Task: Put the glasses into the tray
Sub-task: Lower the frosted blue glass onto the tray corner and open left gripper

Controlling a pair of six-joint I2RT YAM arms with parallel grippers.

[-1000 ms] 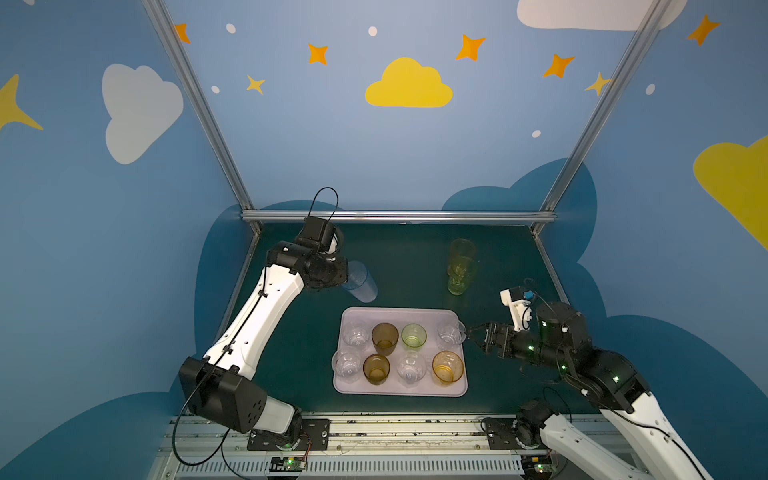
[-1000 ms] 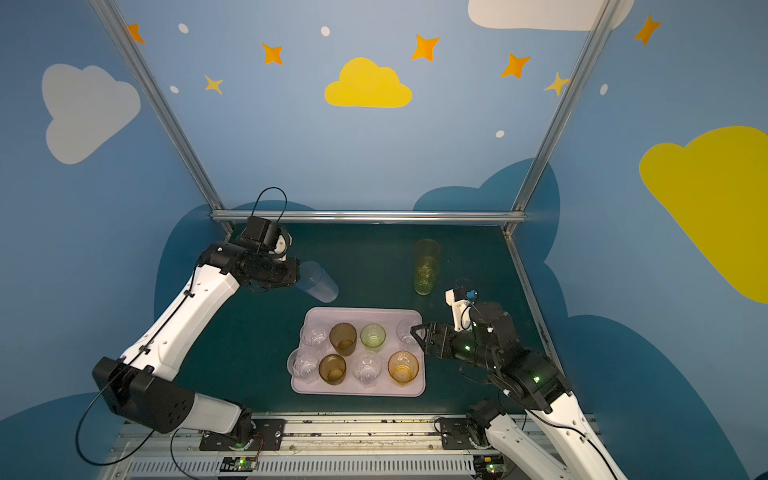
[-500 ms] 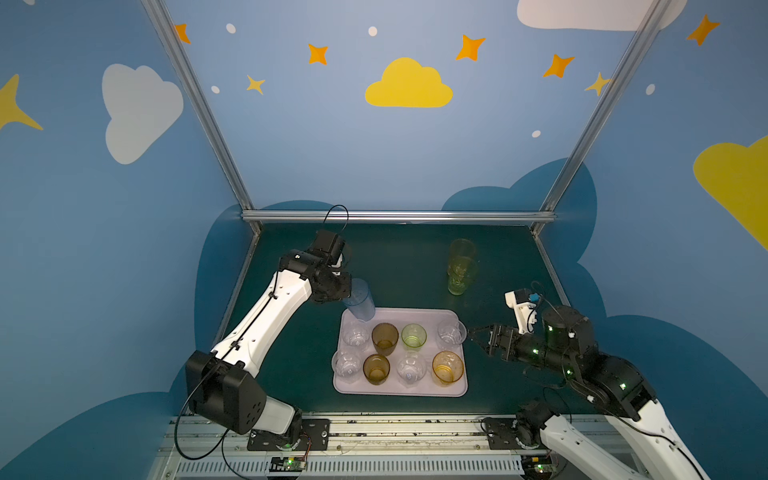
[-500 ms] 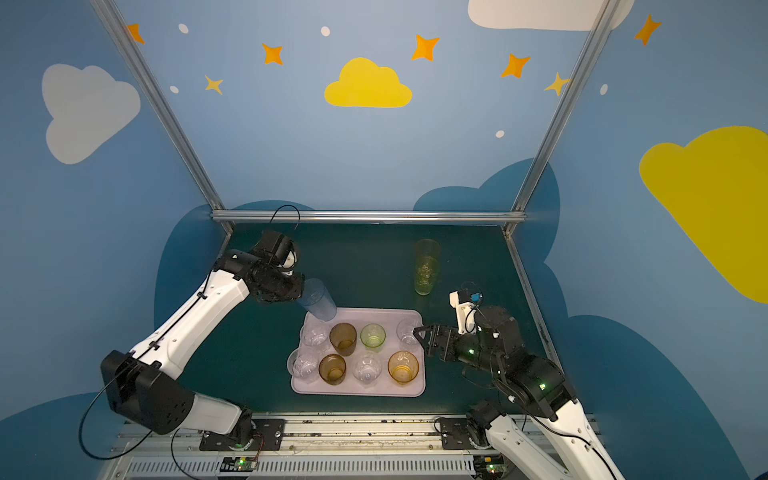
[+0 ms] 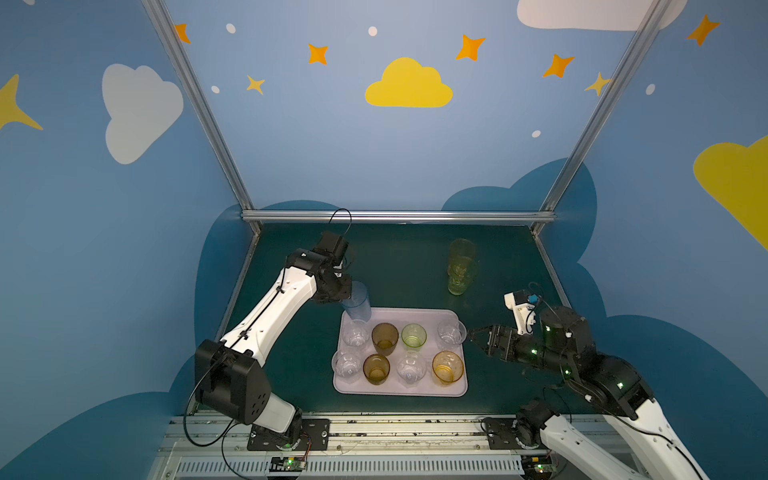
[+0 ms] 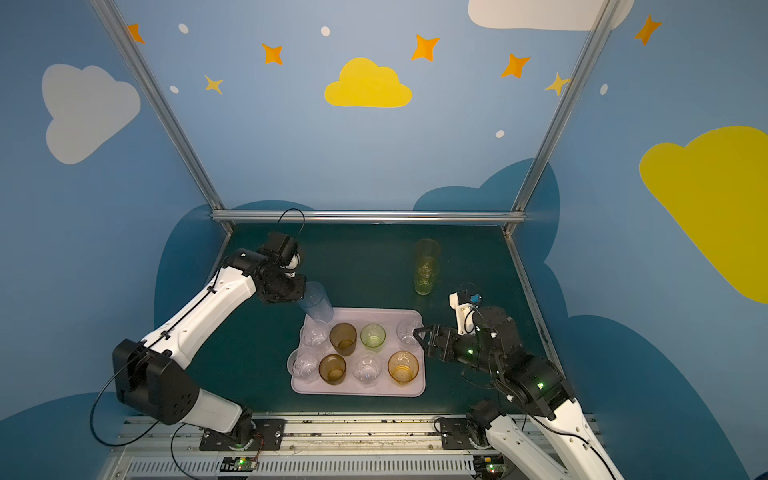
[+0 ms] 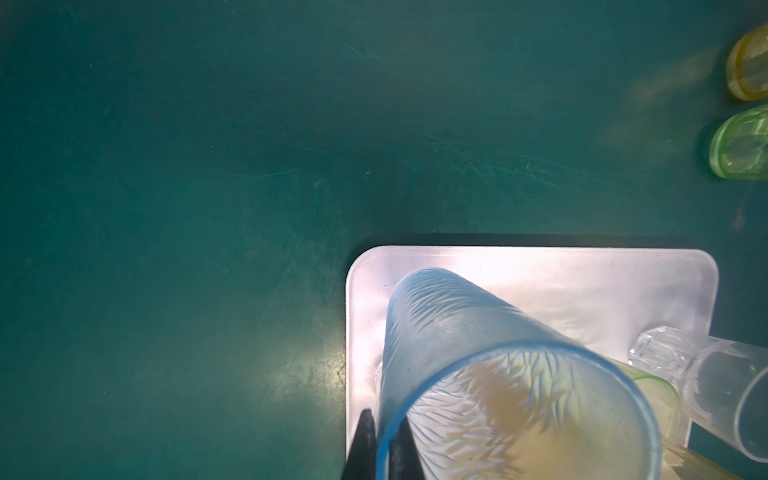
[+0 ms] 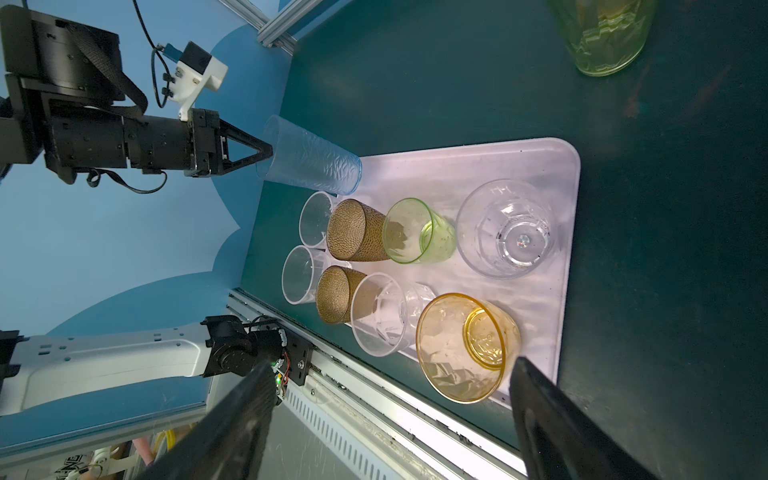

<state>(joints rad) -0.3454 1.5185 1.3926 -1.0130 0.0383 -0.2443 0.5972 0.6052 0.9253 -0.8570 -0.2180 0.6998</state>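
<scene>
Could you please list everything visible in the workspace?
tray: one, pale lilac, table centre
clear glasses: four, clear, on tray
brown glasses: two, amber-brown, on tray
green glass: one, green, on tray
orange glass: one, orange, tray's near right corner
blue glass: one, pale blue, tilted over tray's far left corner
tall glasses: two, yellow-green and orange, table beyond tray
table: one, dark green
left gripper: black, shut on blue glass's rim
right gripper: black, open, beside tray's right edge

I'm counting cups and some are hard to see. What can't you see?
Both top views: tall orange glass, partly behind the yellow-green glass.
Left wrist view: pale blue glass hides much of the tray.
Right wrist view: edge cuts off the yellow-green glass.
No view shows whether the pale blue glass touches the tray.
</scene>
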